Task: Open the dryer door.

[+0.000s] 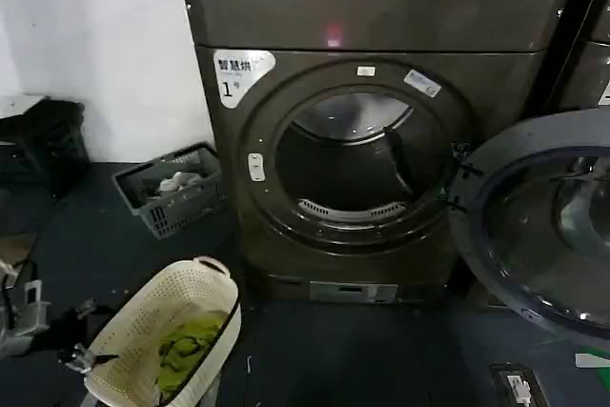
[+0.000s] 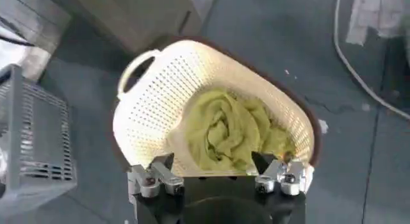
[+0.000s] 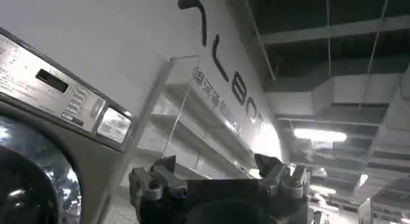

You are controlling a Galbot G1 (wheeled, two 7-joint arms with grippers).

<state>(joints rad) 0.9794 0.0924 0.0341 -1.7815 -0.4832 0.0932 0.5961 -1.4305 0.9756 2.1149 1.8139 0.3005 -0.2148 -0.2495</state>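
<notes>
Dark grey-brown dryer (image 1: pixel 381 131) stands with its drum exposed; the dryer door (image 1: pixel 538 226) hangs swung wide to the right of the opening, inner side showing. The opening step appears complete; the next move likely calls only for withdrawal. Left gripper (image 2: pixel 218 174), released and empty, hovers above the cream basket (image 2: pixel 160 78) holding a green cloth (image 2: pixel 224 129), front-left of the dryer. Right gripper (image 3: pixel 218 175) is released, empty. Grey crate (image 1: pixel 172 202) left of the dryer holds pale items.
</notes>
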